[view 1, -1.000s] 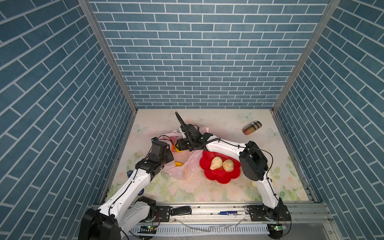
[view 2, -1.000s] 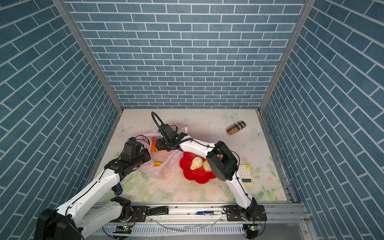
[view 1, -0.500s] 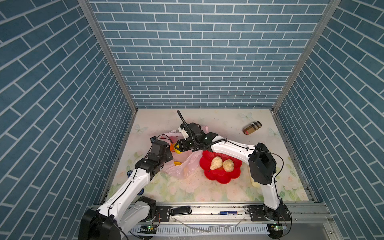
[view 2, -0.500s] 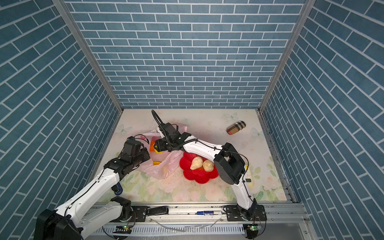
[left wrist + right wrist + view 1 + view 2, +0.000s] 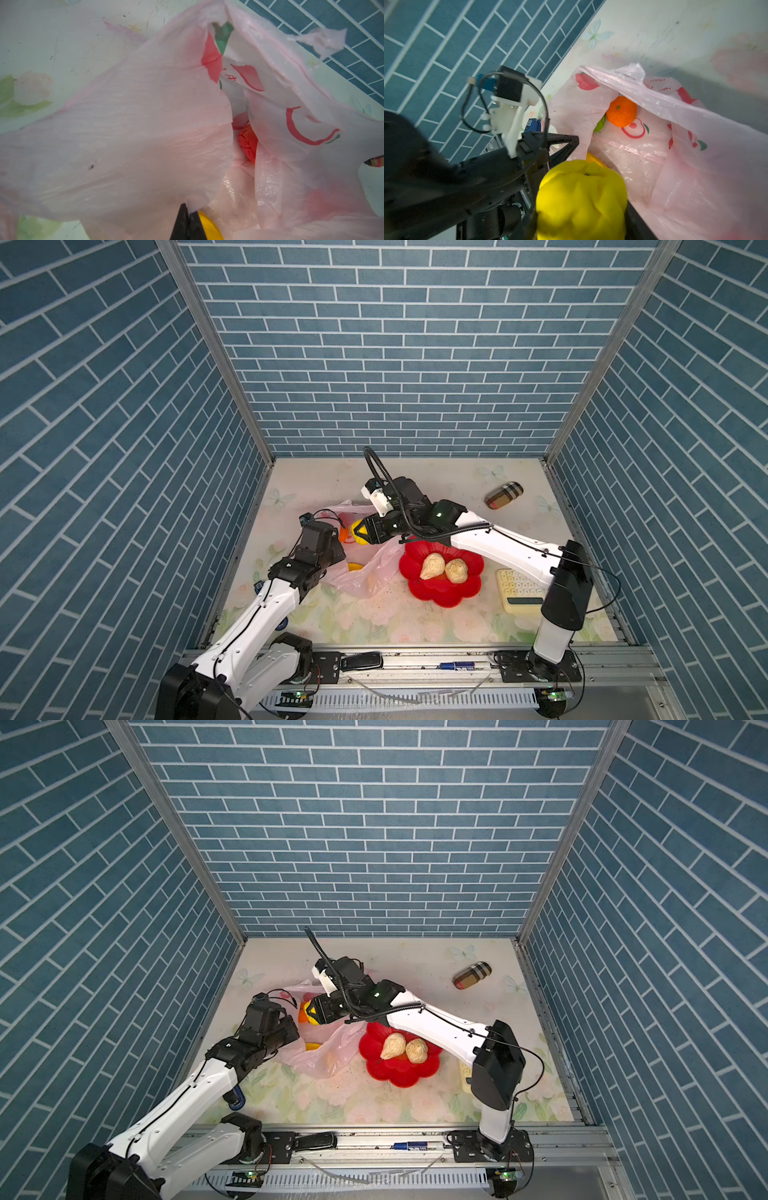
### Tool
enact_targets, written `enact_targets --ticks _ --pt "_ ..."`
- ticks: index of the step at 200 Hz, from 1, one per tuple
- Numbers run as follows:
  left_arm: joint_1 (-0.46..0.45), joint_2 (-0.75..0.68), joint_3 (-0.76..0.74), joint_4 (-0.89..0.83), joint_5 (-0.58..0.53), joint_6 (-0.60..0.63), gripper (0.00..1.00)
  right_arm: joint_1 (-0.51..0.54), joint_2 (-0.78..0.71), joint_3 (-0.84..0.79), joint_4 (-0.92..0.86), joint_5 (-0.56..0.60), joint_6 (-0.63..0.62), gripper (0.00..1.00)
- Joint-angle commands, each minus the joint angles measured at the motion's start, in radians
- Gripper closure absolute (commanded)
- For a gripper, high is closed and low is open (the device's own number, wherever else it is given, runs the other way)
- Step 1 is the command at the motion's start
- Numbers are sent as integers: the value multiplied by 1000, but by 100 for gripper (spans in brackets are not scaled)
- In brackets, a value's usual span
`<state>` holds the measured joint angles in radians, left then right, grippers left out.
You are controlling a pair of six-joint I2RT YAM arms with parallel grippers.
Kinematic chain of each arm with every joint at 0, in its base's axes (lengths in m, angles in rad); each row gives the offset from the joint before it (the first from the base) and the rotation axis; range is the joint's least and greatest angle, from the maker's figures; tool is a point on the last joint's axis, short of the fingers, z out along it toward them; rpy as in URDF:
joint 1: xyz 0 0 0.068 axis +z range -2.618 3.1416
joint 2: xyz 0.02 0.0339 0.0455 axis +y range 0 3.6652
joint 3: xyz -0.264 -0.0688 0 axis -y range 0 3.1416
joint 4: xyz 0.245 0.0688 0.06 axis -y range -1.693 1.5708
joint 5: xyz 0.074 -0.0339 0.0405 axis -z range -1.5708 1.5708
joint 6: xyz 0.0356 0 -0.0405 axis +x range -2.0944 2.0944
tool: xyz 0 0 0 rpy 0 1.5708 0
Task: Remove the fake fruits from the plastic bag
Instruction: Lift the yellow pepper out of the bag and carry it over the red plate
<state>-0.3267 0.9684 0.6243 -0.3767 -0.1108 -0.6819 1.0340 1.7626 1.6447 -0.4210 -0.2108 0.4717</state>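
Note:
The pale-pink plastic bag (image 5: 374, 572) lies crumpled left of the red dish (image 5: 440, 597). My left gripper (image 5: 189, 214) is shut on a fold of the bag's rim and holds its mouth up. My right gripper (image 5: 581, 207) is shut on a yellow lump (image 5: 581, 197) and hangs over the bag's mouth; the lump (image 5: 358, 531) shows in both top views. Inside the bag lie an orange fruit (image 5: 622, 112), a green bit (image 5: 600, 125), a wrinkled red one (image 5: 248, 143) and another yellow piece (image 5: 354, 567). Two cream fruits (image 5: 432, 565) sit in the dish.
A plaid roll (image 5: 504, 495) lies at the back right. A cream keypad (image 5: 519, 591) sits right of the dish, partly under my right arm. Blue brick walls close the table on three sides; the left wall runs close to the bag.
My right gripper has drawn back a little to the right with the yellow lump, and its elbow has swung right. The left gripper keeps its hold on the bag.

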Motion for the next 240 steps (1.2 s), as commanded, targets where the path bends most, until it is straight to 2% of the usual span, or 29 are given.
enact_targets --ticks 1,63,140,184,240 --pt "6 -11 17 -16 -8 7 93 4 -95 -26 -97 79 -81 61" --pt "6 -16 25 -11 -4 8 93 -20 -272 -112 -242 316 -132 61" --pt "5 -23 34 -28 -7 13 94 -233 -528 -439 -233 352 -39 61" --pt "5 -18 35 -28 -3 13 94 -304 -505 -549 -170 314 -10 62" --pt "5 -35 37 -52 -8 17 94 -321 -371 -559 -100 283 -15 62"
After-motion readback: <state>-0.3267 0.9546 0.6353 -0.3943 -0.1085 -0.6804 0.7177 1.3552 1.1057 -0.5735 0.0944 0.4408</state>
